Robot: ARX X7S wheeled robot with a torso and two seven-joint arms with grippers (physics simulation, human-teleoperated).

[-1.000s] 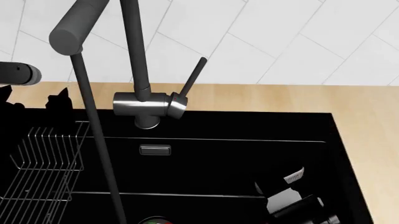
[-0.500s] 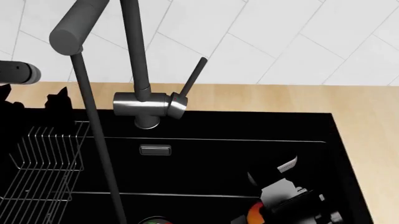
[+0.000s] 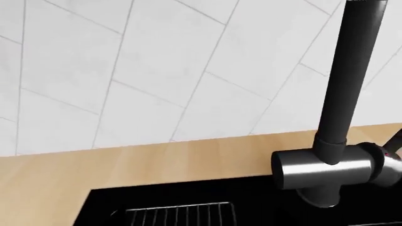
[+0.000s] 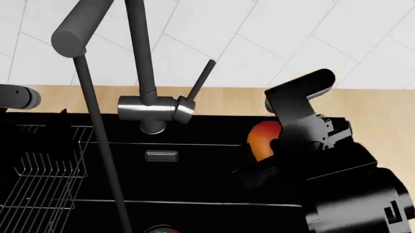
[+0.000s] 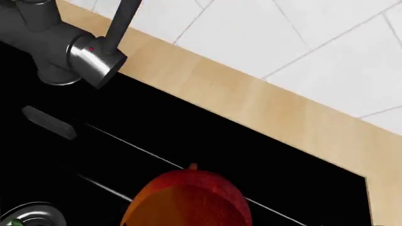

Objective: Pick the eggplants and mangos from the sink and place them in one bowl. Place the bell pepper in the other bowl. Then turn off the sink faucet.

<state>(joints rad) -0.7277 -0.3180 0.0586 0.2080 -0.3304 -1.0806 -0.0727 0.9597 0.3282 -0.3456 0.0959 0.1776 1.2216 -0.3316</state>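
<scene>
My right gripper [image 4: 267,145] is shut on the mango [image 4: 261,138], an orange-yellow oval blushing red, and holds it in the air over the right part of the black sink [image 4: 214,170]. The right wrist view shows the mango [image 5: 188,200] close up, red end outward. The sink faucet [image 4: 154,108] stands at the sink's back rim, its thin dark lever [image 4: 201,79] leaning up to the right. In the left wrist view the faucet [image 3: 326,165] is near. Only a grey part of my left arm [image 4: 14,96] shows at the left edge; its fingers are lost against the black. Eggplants and both bowls are out of view; a bit of the bell pepper shows at the drain.
A wire rack [image 4: 44,170] hangs in the sink's left part, and the left wrist view shows this rack [image 3: 179,214] too. A drain [image 4: 162,229] sits at the sink bottom. Wooden counter [image 4: 382,145] borders the sink on the right and back, below a white tiled wall [image 4: 292,43].
My right gripper has risen from deep in the sink's lower right to above the sink near the back rim, carrying the mango. The left arm has shifted slightly down in the head view.
</scene>
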